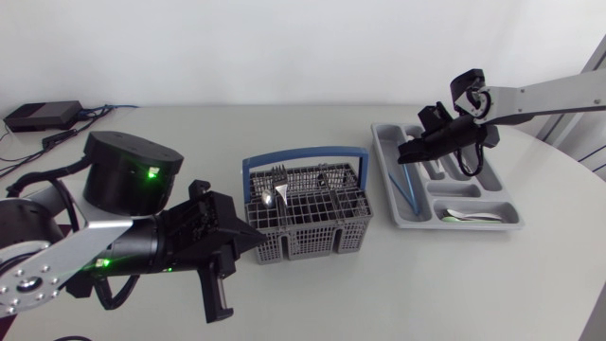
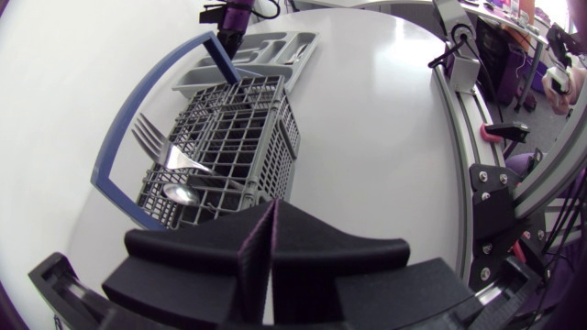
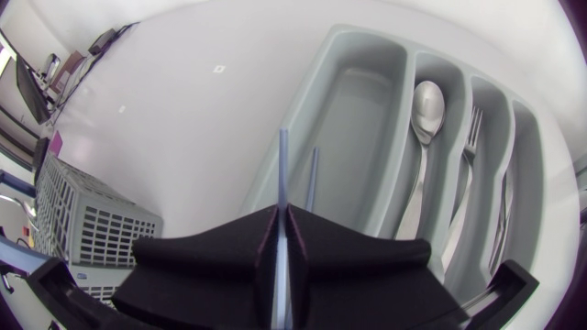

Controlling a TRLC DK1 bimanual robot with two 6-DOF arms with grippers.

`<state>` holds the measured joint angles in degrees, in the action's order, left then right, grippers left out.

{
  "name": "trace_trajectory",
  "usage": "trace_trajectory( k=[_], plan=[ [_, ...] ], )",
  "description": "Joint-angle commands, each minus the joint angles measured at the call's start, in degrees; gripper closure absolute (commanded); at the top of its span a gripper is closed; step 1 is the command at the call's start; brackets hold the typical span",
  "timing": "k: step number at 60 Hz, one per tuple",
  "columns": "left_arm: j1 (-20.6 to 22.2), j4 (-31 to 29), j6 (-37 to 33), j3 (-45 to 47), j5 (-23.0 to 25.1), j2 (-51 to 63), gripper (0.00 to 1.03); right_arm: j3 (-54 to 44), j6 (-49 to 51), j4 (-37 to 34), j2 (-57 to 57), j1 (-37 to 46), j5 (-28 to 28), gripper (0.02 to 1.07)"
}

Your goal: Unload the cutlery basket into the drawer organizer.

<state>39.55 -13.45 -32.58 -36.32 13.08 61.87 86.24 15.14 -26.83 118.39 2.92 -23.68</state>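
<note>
Thin blue utensil [image 1: 407,185] poised over the drawer organizer [image 1: 511,220].
Head view: the right gripper [image 1: 405,152] clamps it at the end slot. Left wrist view: the left gripper [image 2: 273,247], closed and empty, faces the cutlery basket [image 2: 243,128]. Right wrist view: I'd align it along the slot before release.

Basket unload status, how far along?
Done: a spoon and a fork lie in the organizer. In hand: the right gripper is shut on a blue utensil above the organizer. Left: a fork and a second spoon stand in the basket; the left gripper is shut, empty, near it.
</note>
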Motion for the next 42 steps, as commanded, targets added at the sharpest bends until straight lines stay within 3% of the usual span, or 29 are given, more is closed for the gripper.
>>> trace_trajectory(
  k=[1, 8, 18, 21, 32, 42],
  plan=[
    [-0.1, -0.3, 1.1, 0.5, 0.4, -0.1, 0.89, 2.3, -1.1, -0.7, 3.3, -0.6, 1.0, 0.96],
    [-0.6, -1.1, 2.4, -1.2, 0.9, 1.0, 0.89, 2.3, -0.7, -0.1, 3.3, -0.9, 1.1, 0.70],
    [-6.2, -4.6, 7.4, -7.0, 9.1, 3.7, 0.88, -2.7, 0.9, 2.9, -1.5, -0.5, 1.2, 0.26],
    [-8.3, -5.6, 10.4, -9.7, 10.9, 5.3, 0.88, -5.4, 1.4, 4.2, -3.9, -0.3, 1.1, 0.19],
    [-11.7, -8.8, 22.7, -18.2, 12.0, 10.9, 0.88, -13.1, 2.0, 6.7, -11.0, 1.6, -2.3, 0.14],
    [-13.4, -14.1, 27.8, -23.1, 8.9, 17.1, 0.85, -17.6, 3.1, 7.1, -14.5, 2.8, -4.9, 0.14]
  ],
)
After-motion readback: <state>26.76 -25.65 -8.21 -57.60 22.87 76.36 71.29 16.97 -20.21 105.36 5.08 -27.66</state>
